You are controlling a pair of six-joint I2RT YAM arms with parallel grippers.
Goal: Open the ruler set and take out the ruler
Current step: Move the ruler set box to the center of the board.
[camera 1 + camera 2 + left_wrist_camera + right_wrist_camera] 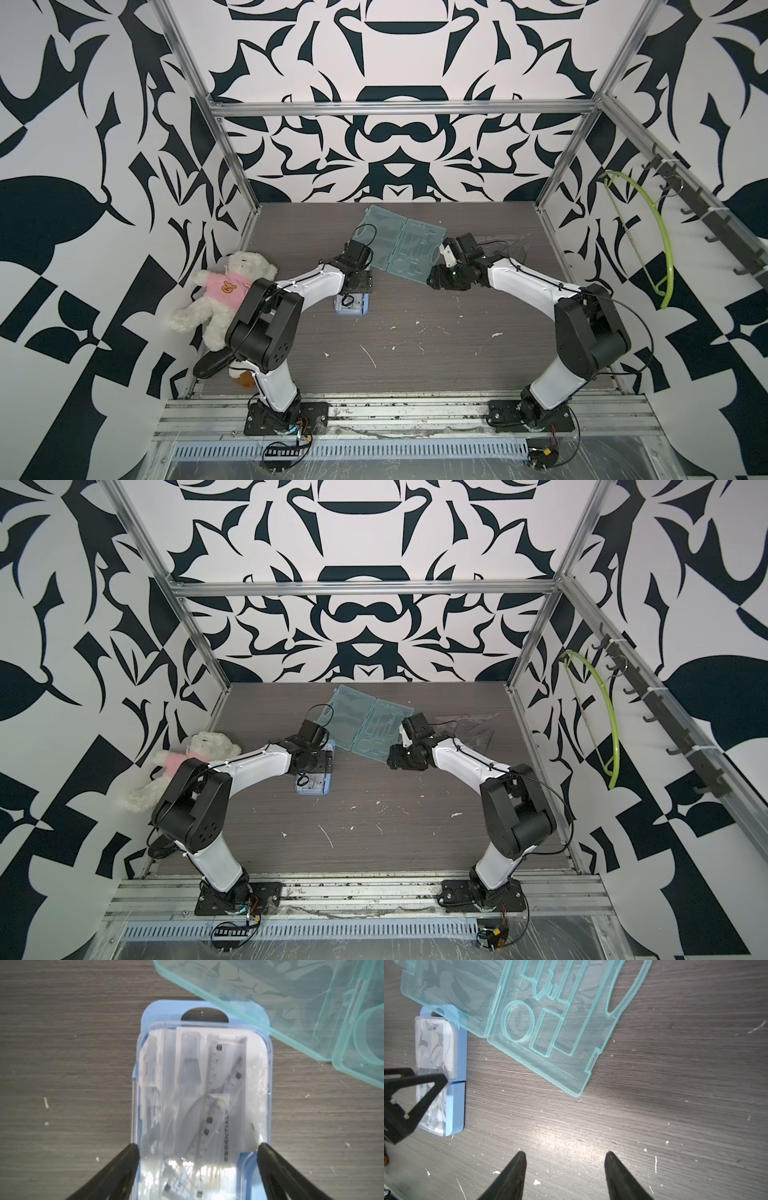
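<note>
Left gripper (197,1147): I am holding it spread wide, one finger running down each long side of the blue ruler set (203,1084). I cannot tell whether the pads are touching the box. I am spreading this far because the box is broad, and a hold across its width looks like the way to steady it.

Ruler set: it is lying flat on the table (675,1105) with its clear lid shut. The edge of the open teal case (542,1059) is overlapping one end. The ruler (214,1068) is showing through the lid, lying lengthwise among the other pieces, so it is not yet out.

Right gripper (564,1155): it is hanging over bare table near the teal case, moderately parted and carrying nothing. I judge it is waiting there to come across and lift the lid while the left pins the base.

The teal case is lying opened flat with its moulded pockets empty. What look like clear set squares (473,729) are resting beyond my right arm.

Risk, as I judge it: the teal edge may foul the lid as it opens.
</note>
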